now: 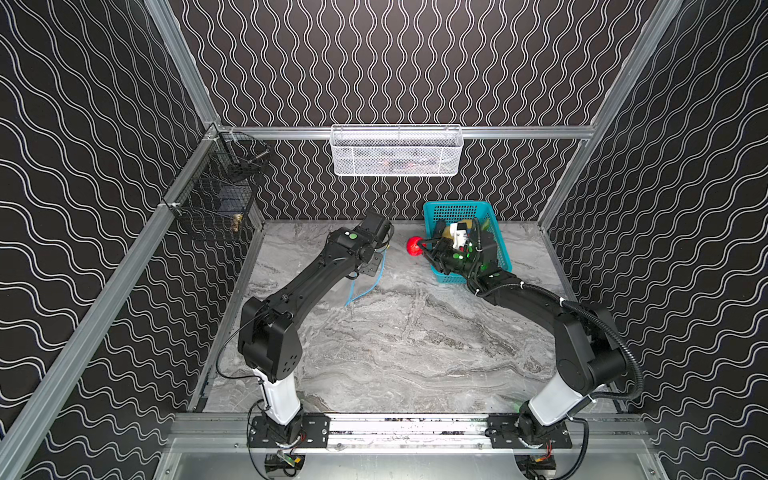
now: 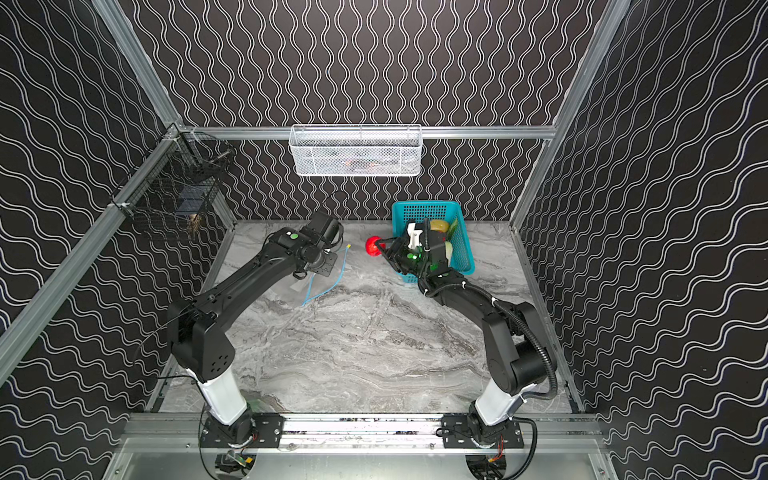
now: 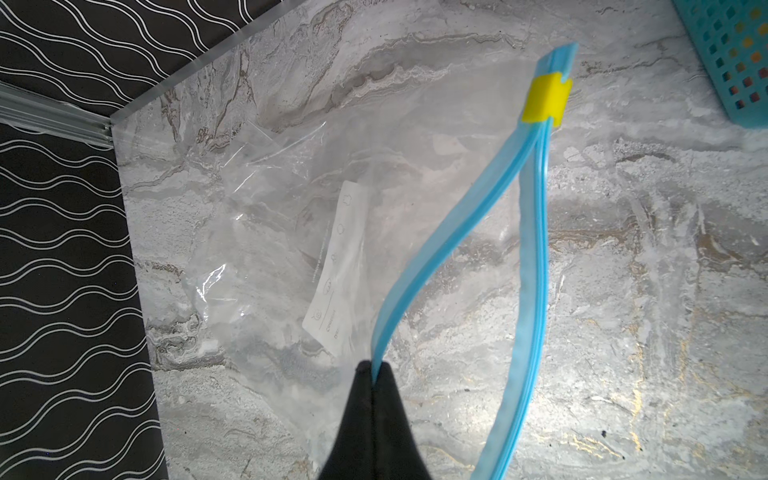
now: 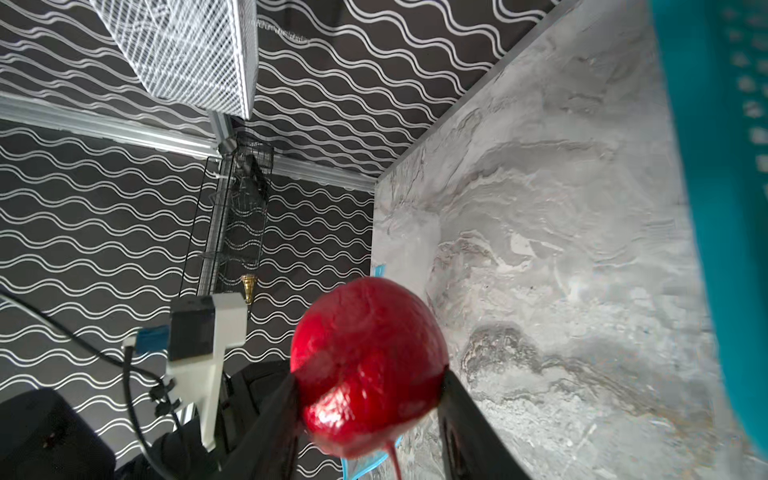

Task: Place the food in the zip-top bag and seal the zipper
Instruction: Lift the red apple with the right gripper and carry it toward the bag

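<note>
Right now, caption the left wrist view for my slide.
Left gripper pinches one zipper lip, holding the empty zip-top bag open.

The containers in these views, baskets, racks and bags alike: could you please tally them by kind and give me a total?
White wire-mesh basket: 1
Black wire-grid rack: 1
Teal plastic basket: 1
Clear plastic zip-top bag: 1
Total: 4
</note>
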`<move>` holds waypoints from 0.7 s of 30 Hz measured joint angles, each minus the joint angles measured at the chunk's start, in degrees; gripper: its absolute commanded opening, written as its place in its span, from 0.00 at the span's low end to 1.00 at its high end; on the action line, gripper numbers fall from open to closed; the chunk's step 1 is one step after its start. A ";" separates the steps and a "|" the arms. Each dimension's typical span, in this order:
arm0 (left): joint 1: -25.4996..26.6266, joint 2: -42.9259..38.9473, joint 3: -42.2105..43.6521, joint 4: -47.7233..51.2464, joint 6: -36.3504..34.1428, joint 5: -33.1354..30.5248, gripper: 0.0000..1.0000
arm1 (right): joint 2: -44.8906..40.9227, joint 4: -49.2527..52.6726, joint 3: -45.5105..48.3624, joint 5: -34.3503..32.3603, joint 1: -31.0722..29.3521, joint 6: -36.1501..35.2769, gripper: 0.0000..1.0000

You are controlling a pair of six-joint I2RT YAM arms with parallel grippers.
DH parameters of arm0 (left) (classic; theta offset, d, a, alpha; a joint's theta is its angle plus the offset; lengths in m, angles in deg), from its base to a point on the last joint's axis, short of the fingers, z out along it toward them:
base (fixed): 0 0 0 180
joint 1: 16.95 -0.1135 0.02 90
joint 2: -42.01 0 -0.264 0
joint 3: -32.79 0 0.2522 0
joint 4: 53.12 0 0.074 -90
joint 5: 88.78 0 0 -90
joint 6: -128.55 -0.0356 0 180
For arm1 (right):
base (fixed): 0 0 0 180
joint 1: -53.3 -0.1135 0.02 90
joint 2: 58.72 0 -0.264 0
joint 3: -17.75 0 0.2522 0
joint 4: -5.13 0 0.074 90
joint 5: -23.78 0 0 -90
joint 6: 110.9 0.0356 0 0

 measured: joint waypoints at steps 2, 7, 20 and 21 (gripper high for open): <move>0.00 0.04 -0.37 0.09 0.00 0.02 0.00 | 0.57 -0.24 -0.26 0.22 -0.92 0.02 0.35; 0.00 0.94 -1.51 0.39 0.00 0.26 0.00 | 1.99 -0.55 -0.87 0.42 -4.20 0.20 0.35; 0.00 0.92 -1.40 0.44 0.00 0.24 0.00 | 5.33 -2.54 -3.13 0.59 -8.07 0.63 0.34; 0.00 0.92 -1.40 0.44 0.00 0.26 0.00 | 5.46 -2.64 -3.30 0.61 -8.31 0.66 0.34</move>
